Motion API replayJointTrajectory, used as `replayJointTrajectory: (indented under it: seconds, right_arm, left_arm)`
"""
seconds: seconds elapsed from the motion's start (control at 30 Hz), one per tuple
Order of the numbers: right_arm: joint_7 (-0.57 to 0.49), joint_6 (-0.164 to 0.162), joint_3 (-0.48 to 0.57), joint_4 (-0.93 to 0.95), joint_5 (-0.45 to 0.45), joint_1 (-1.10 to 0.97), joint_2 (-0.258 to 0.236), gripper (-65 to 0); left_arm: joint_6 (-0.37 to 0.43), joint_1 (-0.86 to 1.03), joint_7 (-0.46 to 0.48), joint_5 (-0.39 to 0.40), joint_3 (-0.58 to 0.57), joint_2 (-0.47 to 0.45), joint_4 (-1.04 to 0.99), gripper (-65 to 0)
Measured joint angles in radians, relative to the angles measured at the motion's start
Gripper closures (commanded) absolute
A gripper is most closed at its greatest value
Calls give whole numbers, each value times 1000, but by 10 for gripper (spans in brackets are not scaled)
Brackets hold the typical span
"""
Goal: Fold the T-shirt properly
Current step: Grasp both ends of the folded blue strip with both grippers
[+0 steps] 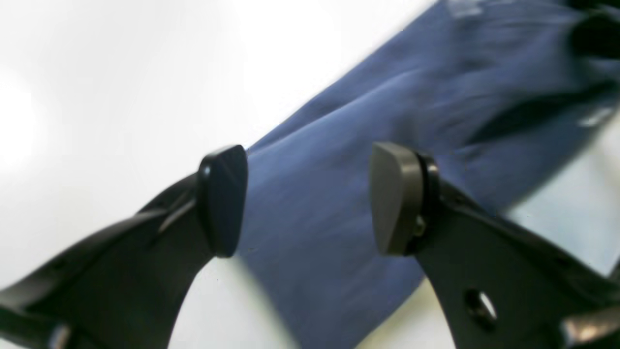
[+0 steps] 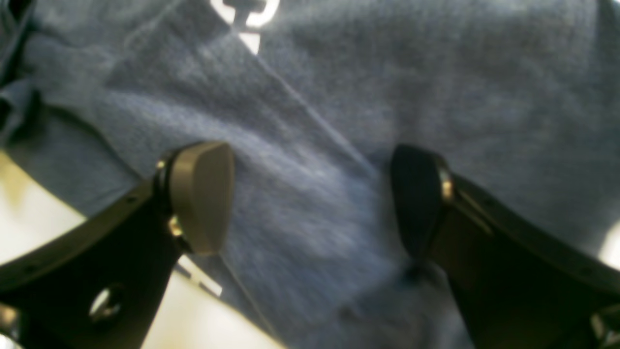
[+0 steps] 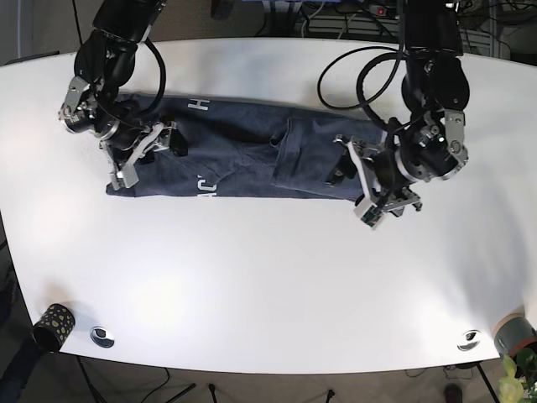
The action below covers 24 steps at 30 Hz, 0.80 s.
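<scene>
My left pincer (image 1: pixel 310 198) hangs with its two pads spread apart, nothing between them but a view of blue cloth below. It sits over one end of the T-shirt (image 3: pixel 243 155), the end on the right of the base view. My right pincer (image 2: pixel 310 198) is also spread wide, clamped on nothing, and hovers over the shirt's opposite end with cloth filling the gap beneath it.

The T-shirt is a dark blue band lying flat on the white table (image 3: pixel 268 277), folded narrow, its long axis running side to side across the base view between my two pincers. White lettering shows on it nearer my right pincer. A folded flap lies across the half nearer my left pincer.
</scene>
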<state>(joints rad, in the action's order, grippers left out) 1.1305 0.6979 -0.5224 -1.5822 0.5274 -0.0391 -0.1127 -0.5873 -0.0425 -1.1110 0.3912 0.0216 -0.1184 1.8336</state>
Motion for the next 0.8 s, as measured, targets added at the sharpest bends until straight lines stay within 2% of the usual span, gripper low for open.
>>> replayJointTrajectory:
  seconds: [0.17, 0.3, 0.37, 0.57, 0.63, 0.73, 0.8]
  right_arm:
    - [97, -3, -109, -35, 83, 59, -15, -488]
    - [165, -2, -232, -36, 101, 100, -14, -488]
    - [179, -2, -269, -27, 98, 104, -42, -488]
    - [179, -6, -338, 107, 112, 124, -129, -491]
    - [178, -6, -362, 176, 145, 132, -146, -491]
    - [177, -5, -368, 308, 206, 132, -181, -491]
    - [179, -7, -369, 354, 241, 128, -190, -491]
  left_arm:
    - [0, 68, 36, 7, 47, -61, -2, -371]
    - [1, 119, 148, -4, 58, -109, -8, -371]
    - [0, 130, 187, 2, 57, -113, -29, -371]
    - [-3, 77, 185, 6, 48, -100, -223, -371]
    - [-3, 54, 195, 4, 50, -105, -272, -371]
    - [2, 42, 259, -1, 55, -107, -299, -371]
    - [1, 44, 259, 9, 52, -104, -291, -371]
